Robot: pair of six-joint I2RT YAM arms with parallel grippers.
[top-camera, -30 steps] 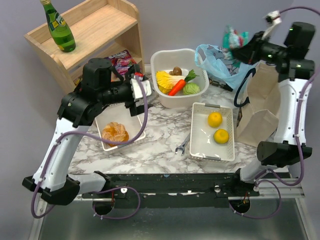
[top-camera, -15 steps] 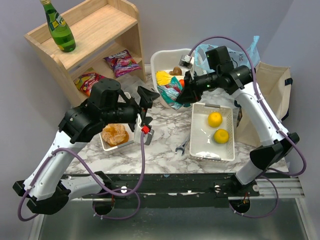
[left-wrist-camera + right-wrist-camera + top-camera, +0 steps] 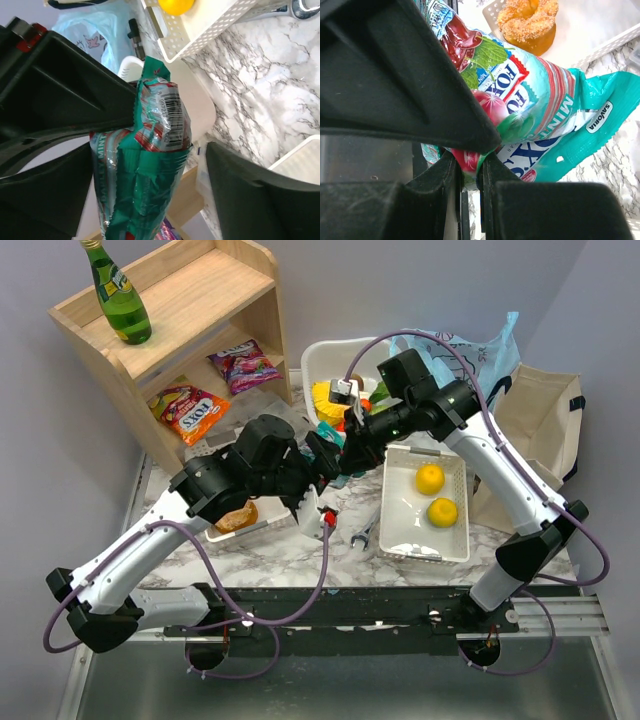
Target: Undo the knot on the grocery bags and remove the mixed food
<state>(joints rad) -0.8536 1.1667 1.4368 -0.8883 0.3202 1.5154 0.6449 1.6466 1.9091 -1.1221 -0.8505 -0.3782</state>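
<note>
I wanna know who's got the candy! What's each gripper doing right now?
Left gripper: open, one finger on each side of the teal snack packet.
Right gripper: shut on the teal snack packet.

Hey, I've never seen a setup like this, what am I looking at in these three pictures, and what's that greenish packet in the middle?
These are two robot arms bolted to the near edge of a marble table, each ending in a two-finger gripper. The wide picture comes from a fixed camera above and behind them; the other two come from small cameras on the wrists, so the black shapes there are gripper fingers. The right gripper pinches a teal sweet packet, and the left gripper is open around it. On and beside the table: a white bowl of toy vegetables, a tray with two yellow fruits, a second tray with a bread roll, a wrench, a wooden shelf with a green bottle, a blue plastic bag and a canvas tote.
</note>
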